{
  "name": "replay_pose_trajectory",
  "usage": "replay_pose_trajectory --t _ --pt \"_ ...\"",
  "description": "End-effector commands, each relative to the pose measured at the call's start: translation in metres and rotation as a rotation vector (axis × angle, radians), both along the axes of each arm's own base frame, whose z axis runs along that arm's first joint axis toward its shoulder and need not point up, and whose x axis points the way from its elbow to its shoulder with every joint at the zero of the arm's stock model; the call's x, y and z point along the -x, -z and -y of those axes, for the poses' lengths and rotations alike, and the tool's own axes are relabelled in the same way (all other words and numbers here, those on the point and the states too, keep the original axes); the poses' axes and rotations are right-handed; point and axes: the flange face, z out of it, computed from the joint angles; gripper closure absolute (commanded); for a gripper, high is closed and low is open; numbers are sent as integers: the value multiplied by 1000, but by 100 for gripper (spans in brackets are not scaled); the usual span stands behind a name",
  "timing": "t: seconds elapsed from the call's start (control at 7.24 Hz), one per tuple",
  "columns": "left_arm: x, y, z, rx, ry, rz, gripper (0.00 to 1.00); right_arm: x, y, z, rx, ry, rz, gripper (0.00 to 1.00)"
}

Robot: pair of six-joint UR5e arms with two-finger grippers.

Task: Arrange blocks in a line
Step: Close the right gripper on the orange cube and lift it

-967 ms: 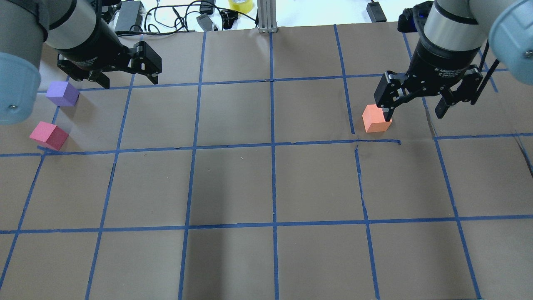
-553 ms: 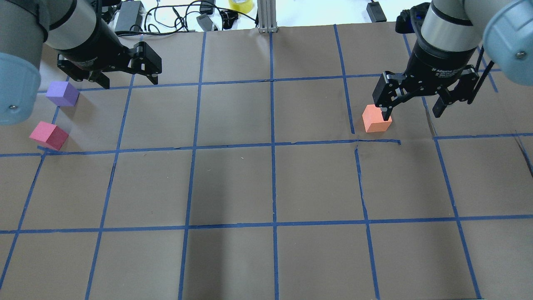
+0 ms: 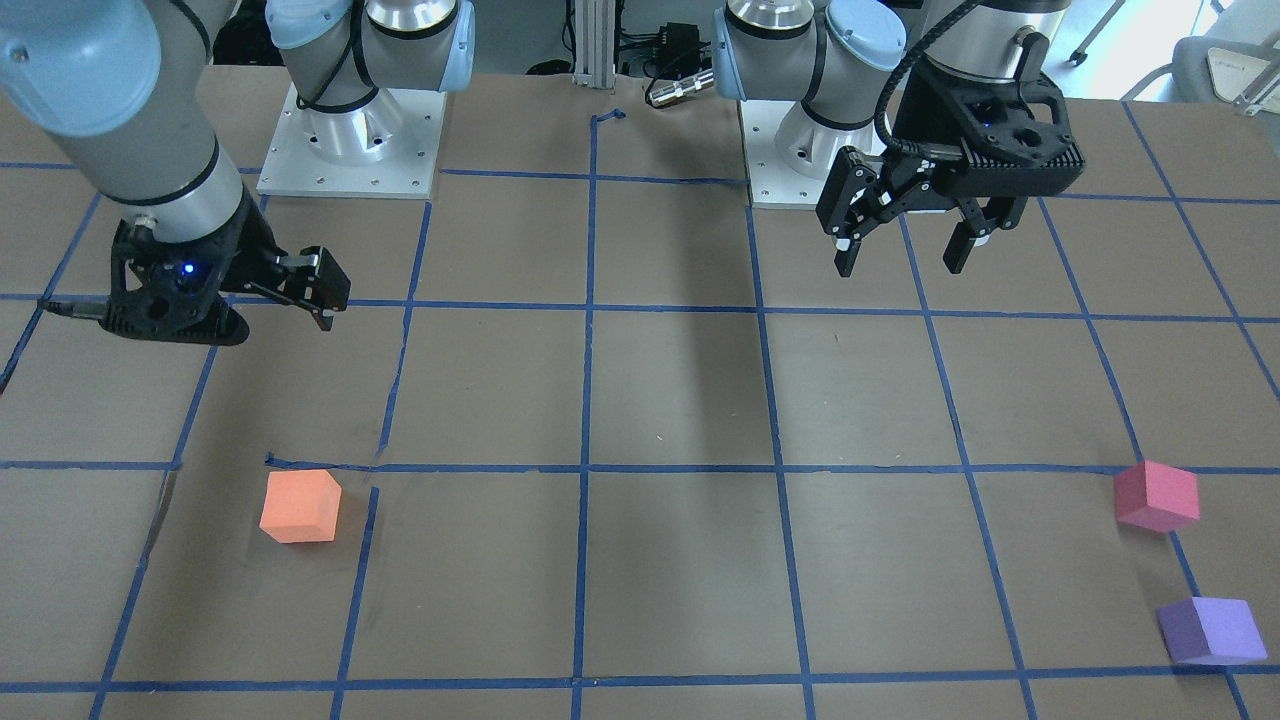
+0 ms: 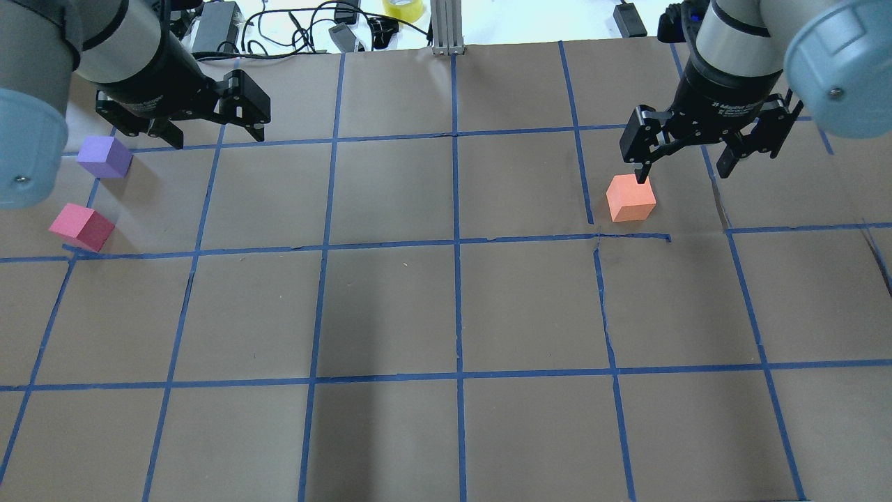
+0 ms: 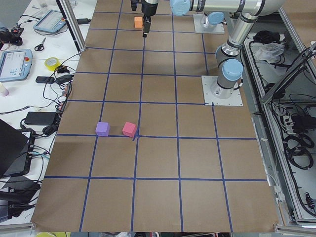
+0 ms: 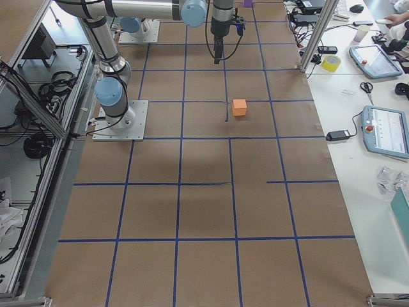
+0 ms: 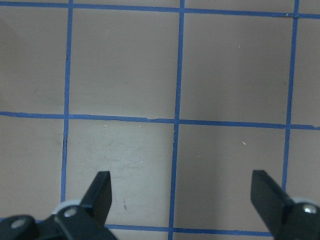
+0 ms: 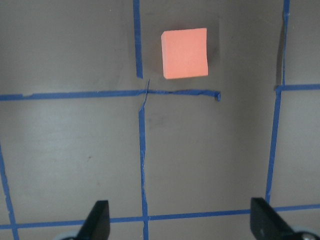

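Note:
The orange block sits on the brown paper at the right in the top view, at the left in the front view and near the top of the right wrist view. My right gripper hangs open and empty above the table, raised clear of the orange block. The purple block and the pinkish-red block sit close together at the far left in the top view, at the far right in the front view. My left gripper is open and empty, raised to the right of the purple block.
Blue tape lines mark a grid on the paper, with a torn strip just in front of the orange block. Cables, a power brick, a yellow tape roll and a metal post line the far edge.
My right gripper has come down and shifted sideways, staying open. The orange block has not moved. The left arm is still.

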Motion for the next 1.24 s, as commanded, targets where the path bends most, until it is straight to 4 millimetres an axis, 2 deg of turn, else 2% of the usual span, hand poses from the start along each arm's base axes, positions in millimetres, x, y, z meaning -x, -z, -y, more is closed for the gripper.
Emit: replay_pose_trajectory --t 0.0,0.14,0.28,0.41,0.55,0.69,0.97,1.11 --pt "0 0 0 1 0 1 0 14 54 48 48 6 1 0" --pt "0 1 -1 -2 0 0 0 16 77 60 42 -24 3 0" --pt "0 1 -1 -2 0 0 0 23 111 76 45 -26 5 0" --pt "0 1 -1 -2 0 0 0 38 142 87 65 -52 4 0" --pt "0 1 -1 -2 0 0 0 53 164 91 84 -117 9 0" --pt "-1 1 0 -2 -1 0 0 57 171 92 82 -124 17 0" --pt "-1 1 0 -2 -1 0 0 55 165 93 87 -123 27 0" --pt "-1 1 0 -2 -1 0 0 49 170 94 85 -137 77 0"
